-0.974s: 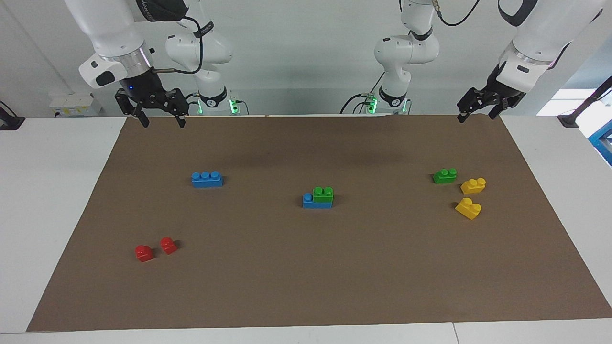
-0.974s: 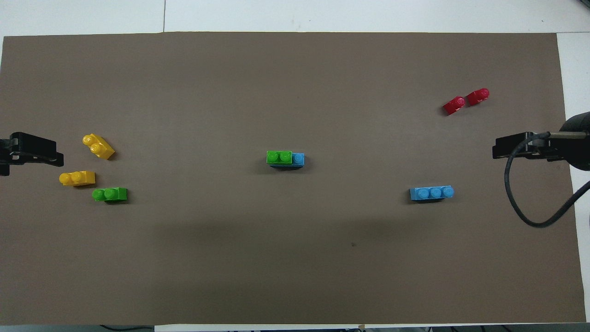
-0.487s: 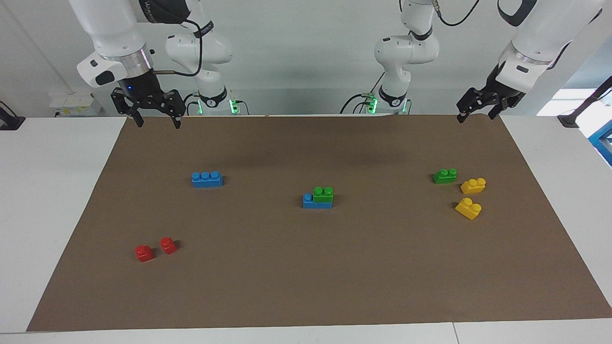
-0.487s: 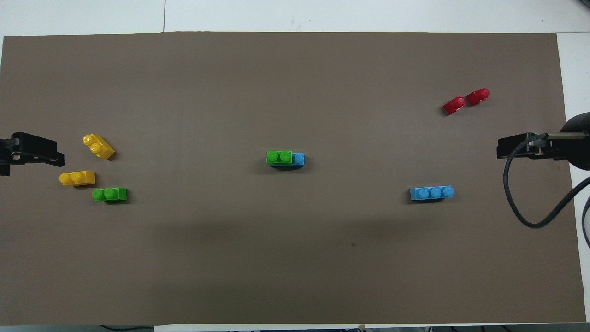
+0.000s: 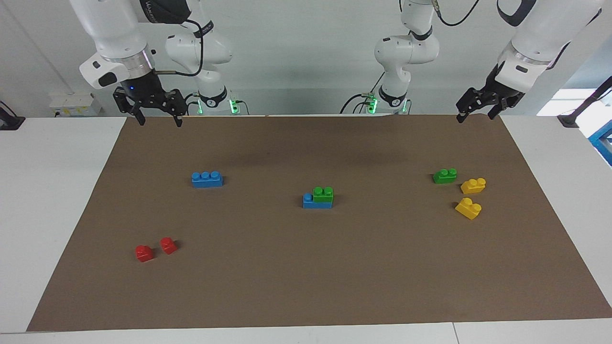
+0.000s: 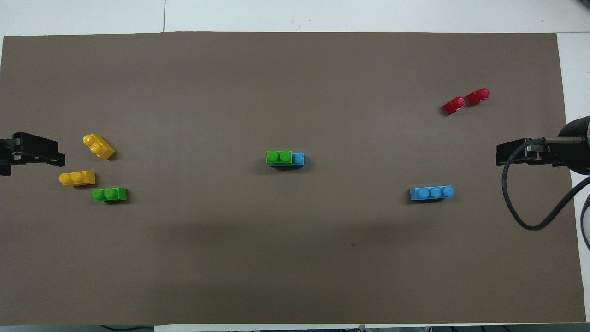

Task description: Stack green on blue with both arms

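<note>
Green (image 5: 444, 176) is the brick to pick next, I think: it sits loose on the brown mat (image 5: 306, 286) toward the left arm's end of the tabletop, just beside two yellow bricks (image 5: 473, 186). The left gripper (image 5: 476, 112) hangs above the mat's edge there, jaws released and holding nothing. The right gripper (image 5: 158, 119) hangs over the mat's edge at the right arm's end, jaws released too. The loose blue brick (image 5: 207, 179) lies on that side, well apart from the green one. A little farther out, in the middle, one green brick (image 5: 323, 193) already sits on a blue one (image 5: 315, 202). Farthest are two red bricks (image 5: 155, 249). To do it well, come straight down on the green brick, miss the yellow ones, and line up the studs before pressing.
</note>
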`<action>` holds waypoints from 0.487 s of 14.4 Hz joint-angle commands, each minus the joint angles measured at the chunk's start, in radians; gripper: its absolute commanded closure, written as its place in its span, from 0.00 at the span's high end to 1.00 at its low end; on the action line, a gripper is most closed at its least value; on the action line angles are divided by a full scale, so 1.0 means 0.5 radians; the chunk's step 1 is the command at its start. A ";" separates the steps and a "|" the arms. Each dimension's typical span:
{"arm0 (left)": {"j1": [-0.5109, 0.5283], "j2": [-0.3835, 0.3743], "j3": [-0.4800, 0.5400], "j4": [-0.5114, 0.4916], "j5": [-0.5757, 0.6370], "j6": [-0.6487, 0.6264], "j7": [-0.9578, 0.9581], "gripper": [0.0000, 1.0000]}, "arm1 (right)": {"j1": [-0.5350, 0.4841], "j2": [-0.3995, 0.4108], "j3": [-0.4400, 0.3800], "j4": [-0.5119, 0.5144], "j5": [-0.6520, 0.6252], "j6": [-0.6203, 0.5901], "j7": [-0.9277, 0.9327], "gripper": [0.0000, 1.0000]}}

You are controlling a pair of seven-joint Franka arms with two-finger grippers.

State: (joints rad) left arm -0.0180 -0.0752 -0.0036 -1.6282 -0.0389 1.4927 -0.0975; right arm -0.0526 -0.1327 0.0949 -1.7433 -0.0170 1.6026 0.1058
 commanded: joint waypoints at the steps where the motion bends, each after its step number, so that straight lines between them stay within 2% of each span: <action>1: 0.002 0.022 0.001 0.053 -0.027 -0.052 0.005 1.00 | -0.005 0.023 0.007 0.041 -0.015 -0.076 -0.052 1.00; 7: 0.002 0.022 -0.002 0.054 -0.027 -0.049 0.002 1.00 | -0.005 0.023 0.007 0.038 0.006 -0.107 -0.049 1.00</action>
State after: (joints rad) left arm -0.0180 -0.0752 -0.0040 -1.6281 -0.0389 1.4927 -0.0975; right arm -0.0512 -0.1327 0.0949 -1.7432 -0.0170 1.5732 0.1058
